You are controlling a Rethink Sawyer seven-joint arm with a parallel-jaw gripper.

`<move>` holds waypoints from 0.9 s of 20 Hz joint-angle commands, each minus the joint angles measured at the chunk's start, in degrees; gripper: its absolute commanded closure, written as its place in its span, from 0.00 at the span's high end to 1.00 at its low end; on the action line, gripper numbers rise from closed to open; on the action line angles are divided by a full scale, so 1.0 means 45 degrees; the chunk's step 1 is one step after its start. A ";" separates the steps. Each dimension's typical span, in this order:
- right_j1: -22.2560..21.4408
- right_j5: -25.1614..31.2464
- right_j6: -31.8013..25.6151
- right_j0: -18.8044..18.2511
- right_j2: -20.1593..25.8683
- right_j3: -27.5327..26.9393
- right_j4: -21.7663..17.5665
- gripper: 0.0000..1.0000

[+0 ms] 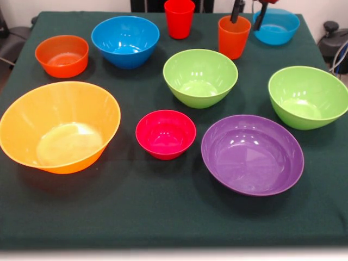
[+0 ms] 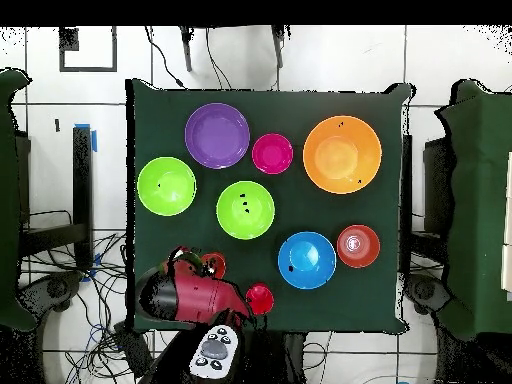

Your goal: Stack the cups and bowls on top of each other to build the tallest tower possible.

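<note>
Dark green cloth covers the surface [image 1: 163,217], and all the cups and bowls sit on it apart from each other. Nothing is stacked yet, so no tower has begun.

At the top edge of the front view, the tool [image 1: 249,15] hangs with its two dark fingers [image 1: 237,12] spread apart and holding nothing. It is just above the gap between the orange cup [image 1: 234,36] and a blue bowl [image 1: 276,26]. The orange cup stands upright with its mouth up, just below one finger, so it looks like the closest thing to grab. The red cup [image 1: 179,18] stands near it on the other side.

The big orange bowl [image 1: 58,126] sits well apart, at the near corner across the surface. The small crimson bowl [image 1: 165,134] lies between it and the purple bowl [image 1: 252,154].

From overhead, the red arm [image 2: 195,296] hides most of the blue bowl beside the orange cup. Most of the tool is cut off in the front view.
</note>
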 commanded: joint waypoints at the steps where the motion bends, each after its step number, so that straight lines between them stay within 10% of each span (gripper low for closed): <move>1: 0.0259 0.0646 0.1718 -0.0221 0.0877 -0.0558 0.0168 1.00; 18: 0.1061 0.0422 0.1464 -0.0162 0.0711 -0.1046 0.0010 1.00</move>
